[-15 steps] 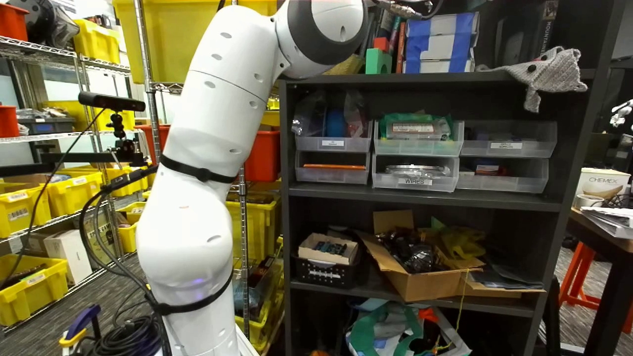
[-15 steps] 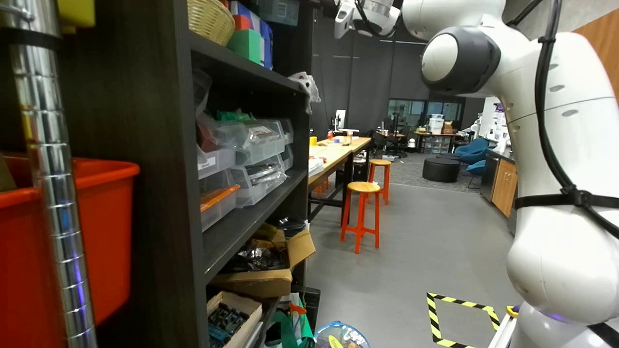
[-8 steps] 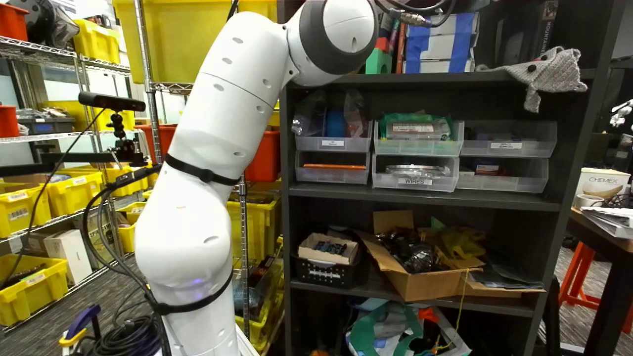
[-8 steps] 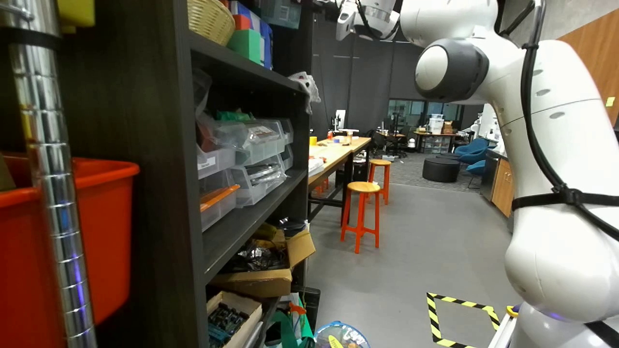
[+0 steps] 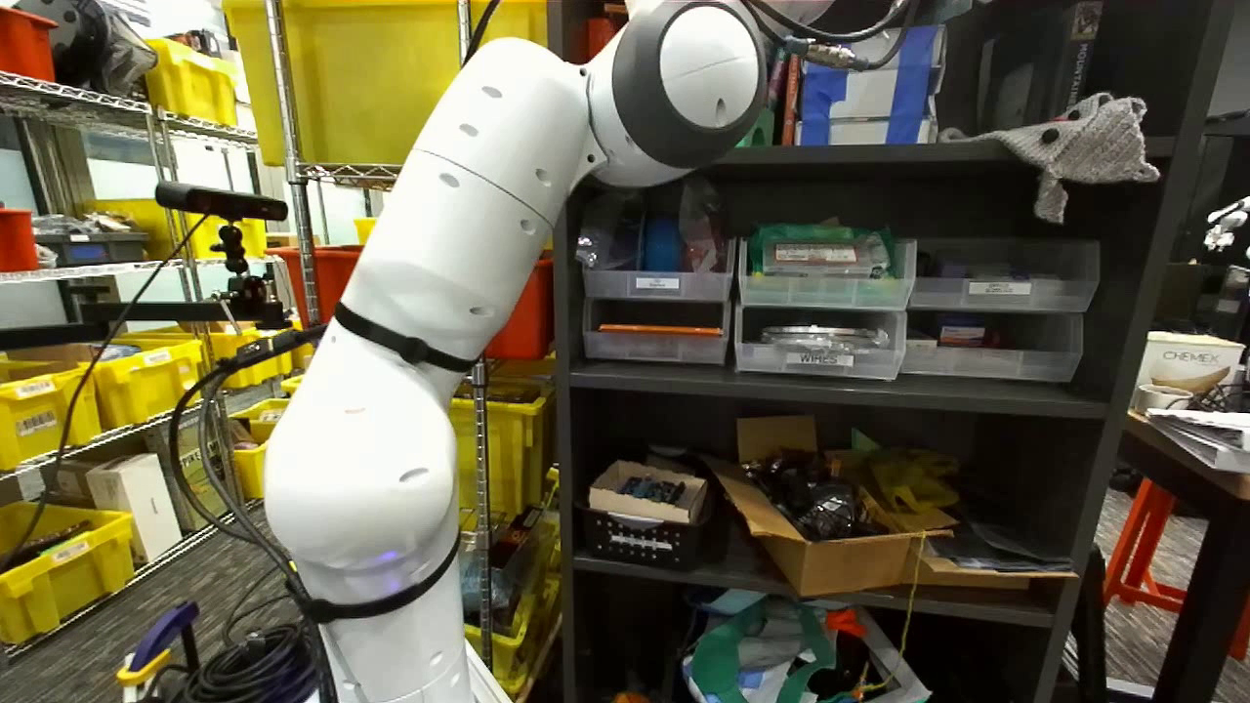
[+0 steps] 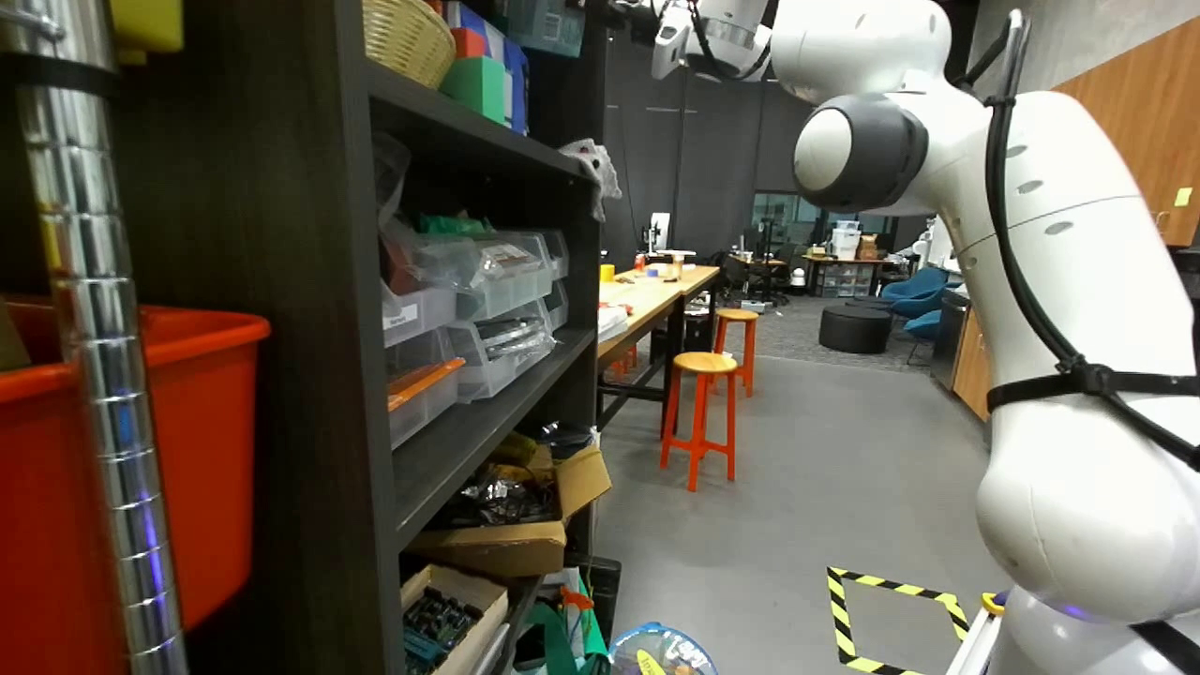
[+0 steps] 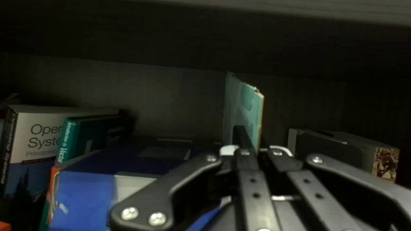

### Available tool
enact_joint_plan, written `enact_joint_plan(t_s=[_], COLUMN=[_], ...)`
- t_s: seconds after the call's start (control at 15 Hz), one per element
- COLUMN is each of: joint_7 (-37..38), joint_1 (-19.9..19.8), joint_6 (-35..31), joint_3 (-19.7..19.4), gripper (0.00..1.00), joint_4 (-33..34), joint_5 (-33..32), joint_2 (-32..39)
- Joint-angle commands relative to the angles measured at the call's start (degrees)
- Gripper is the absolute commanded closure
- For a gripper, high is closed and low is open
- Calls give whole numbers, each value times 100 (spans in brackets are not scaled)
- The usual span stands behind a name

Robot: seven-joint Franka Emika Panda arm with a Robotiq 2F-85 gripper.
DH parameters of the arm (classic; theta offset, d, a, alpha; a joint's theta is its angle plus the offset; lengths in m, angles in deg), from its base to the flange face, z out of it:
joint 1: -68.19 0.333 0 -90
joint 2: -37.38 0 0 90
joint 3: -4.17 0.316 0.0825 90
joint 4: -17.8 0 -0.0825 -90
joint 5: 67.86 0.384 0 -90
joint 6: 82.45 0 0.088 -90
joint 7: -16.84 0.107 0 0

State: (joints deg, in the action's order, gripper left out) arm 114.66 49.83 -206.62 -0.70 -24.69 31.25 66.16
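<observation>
In the wrist view my gripper point(image 7: 254, 144) is shut on a thin, upright teal item point(image 7: 251, 112) with a tan edge; whether it is a book or a flat box I cannot tell. One dark finger lies along its left face, while the far finger is mostly hidden behind it. Below and left of the jaws lies a blue-and-white box point(image 7: 83, 195). In an exterior view the dark gripper point(image 6: 630, 17) shows at the top edge, and a teal item point(image 6: 548, 26) beside it appears to be the held one. The arm point(image 5: 469, 186) hides or crops the gripper elsewhere.
Books point(image 7: 41, 134) stand left of the blue-and-white box, and dark books or boxes point(image 7: 337, 150) lie to the right. A shelf board point(image 7: 205, 38) spans overhead. A knitted grey toy point(image 5: 1074, 146) hangs over the shelf edge. A green block point(image 6: 476, 86) and wicker basket point(image 6: 410, 39) sit near the shelf's end.
The arm has leaned toward the shelf, its elbow sinking in both exterior views. The teal item at the top has shifted slightly. The shelf's contents stay put.
</observation>
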Motion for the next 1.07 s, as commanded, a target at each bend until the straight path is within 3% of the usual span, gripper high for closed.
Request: enact_joint_plan(t_s=[0.0, 1.0], joint_7=[294, 655], joint_1=[-22, -5], joint_6=[-34, -343], joint_3=[-61, -182], gripper=[99, 99], joint_4=[458, 1149], joint_5=[-86, -129], joint_2=[268, 726])
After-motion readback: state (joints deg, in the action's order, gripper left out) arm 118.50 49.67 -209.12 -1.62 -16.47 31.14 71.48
